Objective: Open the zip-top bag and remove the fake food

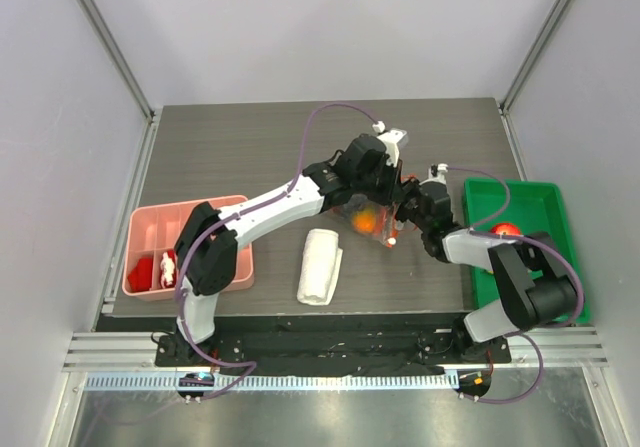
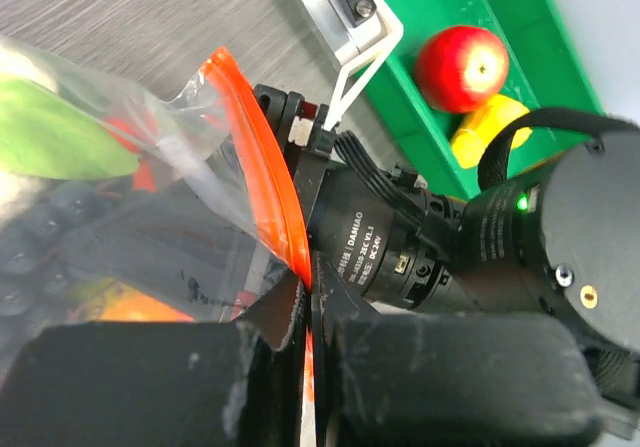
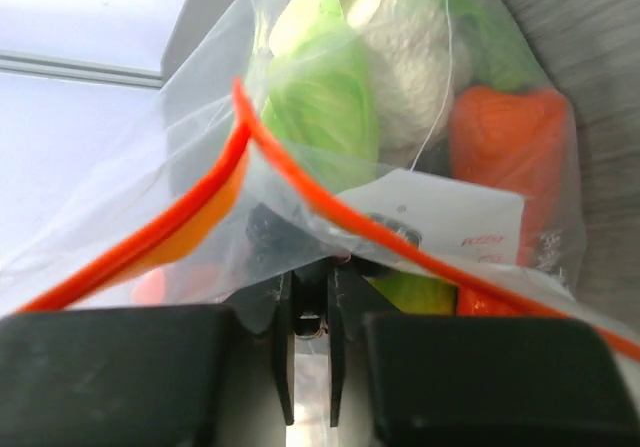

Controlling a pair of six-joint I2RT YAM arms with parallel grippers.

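The zip-top bag (image 1: 368,219) lies mid-table between both grippers, its orange-red zip strip (image 3: 190,222) parted into an open mouth. My left gripper (image 2: 305,297) is shut on one side of the strip (image 2: 262,157). My right gripper (image 3: 312,272) is shut on the other side of the bag's rim. Fake food shows through the bag (image 3: 300,77): a green leafy piece (image 3: 320,102), a white piece (image 3: 405,32) and an orange carrot (image 3: 505,152). In the left wrist view the bag (image 2: 150,197) shows green, dark purple and orange pieces. A red apple (image 1: 505,230) and a yellow piece (image 2: 488,127) lie in the green tray (image 1: 535,202).
A folded white cloth (image 1: 320,265) lies in front of the bag. A pink compartment tray (image 1: 150,225) with small red pieces sits at the left edge. The green tray stands at the right edge, close to my right arm (image 1: 470,247).
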